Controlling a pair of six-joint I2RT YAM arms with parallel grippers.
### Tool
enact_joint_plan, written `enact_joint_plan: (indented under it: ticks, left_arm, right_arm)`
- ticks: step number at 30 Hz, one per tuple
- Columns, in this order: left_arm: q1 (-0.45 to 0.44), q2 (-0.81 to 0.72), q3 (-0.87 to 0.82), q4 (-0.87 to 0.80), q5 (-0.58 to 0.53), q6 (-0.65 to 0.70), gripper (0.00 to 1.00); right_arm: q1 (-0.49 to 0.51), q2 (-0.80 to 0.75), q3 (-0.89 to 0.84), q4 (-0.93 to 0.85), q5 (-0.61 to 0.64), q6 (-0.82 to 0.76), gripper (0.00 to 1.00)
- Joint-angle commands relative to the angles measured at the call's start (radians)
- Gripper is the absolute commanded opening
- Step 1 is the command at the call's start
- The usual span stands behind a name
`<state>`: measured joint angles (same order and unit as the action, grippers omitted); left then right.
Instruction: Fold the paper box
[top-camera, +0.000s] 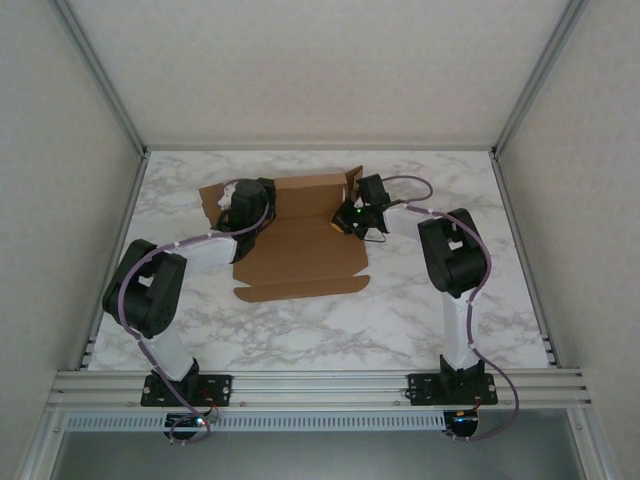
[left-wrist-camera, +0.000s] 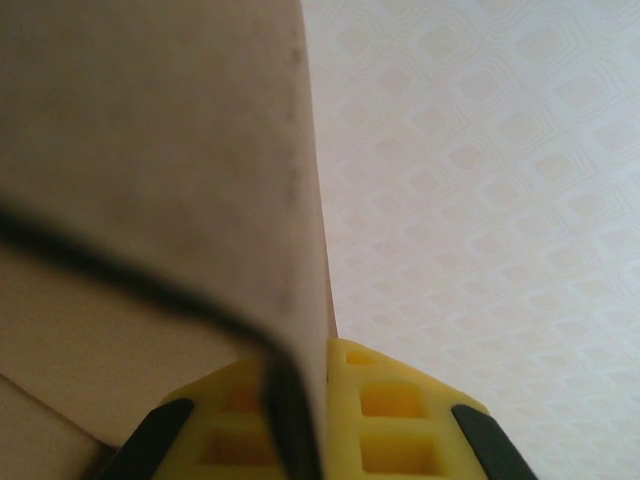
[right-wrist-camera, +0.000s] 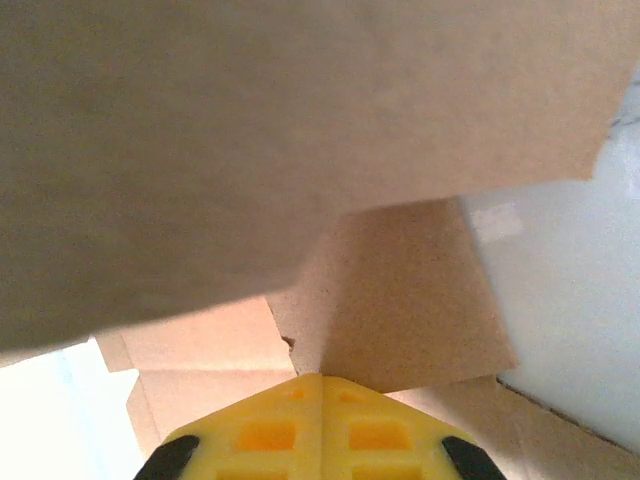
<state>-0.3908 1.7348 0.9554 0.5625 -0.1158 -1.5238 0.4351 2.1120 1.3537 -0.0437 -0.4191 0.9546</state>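
Observation:
The paper box (top-camera: 300, 250) is a partly folded brown cardboard sheet with flaps, lying in the middle of the marble table (top-camera: 420, 320). My left gripper (top-camera: 258, 200) is at the sheet's far left part. Seen from the left wrist, that gripper (left-wrist-camera: 325, 345) is shut on a raised cardboard flap (left-wrist-camera: 150, 150), whose edge runs down between the yellow pads (left-wrist-camera: 400, 400). My right gripper (top-camera: 342, 222) is at the sheet's right edge. The right wrist view has it (right-wrist-camera: 320, 378) shut, pads together, tips against a creased upright flap (right-wrist-camera: 400, 290). A larger panel (right-wrist-camera: 300, 130) hangs blurred above.
The table has white walls at the back (top-camera: 320, 70) and on both sides. An aluminium rail (top-camera: 320, 385) runs along the near edge and carries both arm bases. Bare marble surrounds the sheet, widest at the right.

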Motion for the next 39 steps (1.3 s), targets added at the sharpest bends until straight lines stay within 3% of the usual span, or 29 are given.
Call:
enact_joint_plan:
  ticks: [1,5,11,14,19,21,27,32,35,39]
  left_arm:
    - [-0.016,0.007,-0.017,-0.082,0.047,0.007,0.00]
    - [-0.013,-0.001,-0.018,-0.088,0.041,0.007,0.00]
    - [-0.005,-0.010,-0.020,-0.094,0.036,0.010,0.00]
    - [-0.003,-0.014,-0.020,-0.096,0.029,0.016,0.00]
    - [0.000,-0.017,-0.020,-0.101,0.028,0.023,0.00]
    - [0.000,-0.018,-0.020,-0.104,0.028,0.024,0.00]
    - [0.000,-0.020,-0.018,-0.111,0.031,0.028,0.00]
    - [0.002,-0.021,-0.016,-0.120,0.034,0.033,0.00]
    - [0.001,-0.021,-0.015,-0.125,0.038,0.037,0.00]
    - [0.003,-0.019,-0.017,-0.124,0.047,0.032,0.00]
  right_arm:
    - [0.005,0.033,0.027,-0.061,0.045,-0.006,0.00]
    - [0.001,-0.006,0.009,-0.062,0.049,-0.034,0.00]
    - [-0.023,-0.196,-0.096,-0.042,0.036,-0.128,0.03]
    - [-0.038,-0.291,-0.158,-0.075,0.039,-0.190,0.13]
    - [-0.046,-0.504,-0.270,-0.137,0.152,-0.330,0.48]
    - [-0.056,-0.568,-0.264,-0.193,0.226,-0.382,0.51]
    - [-0.065,-0.547,-0.110,-0.339,0.465,-0.613,0.48]
    - [-0.072,-0.531,-0.110,-0.228,0.555,-0.899,0.48]
    - [-0.119,-0.508,-0.082,-0.202,0.582,-0.908,0.42]
    - [-0.208,-0.440,-0.034,-0.177,0.519,-0.873,0.39]
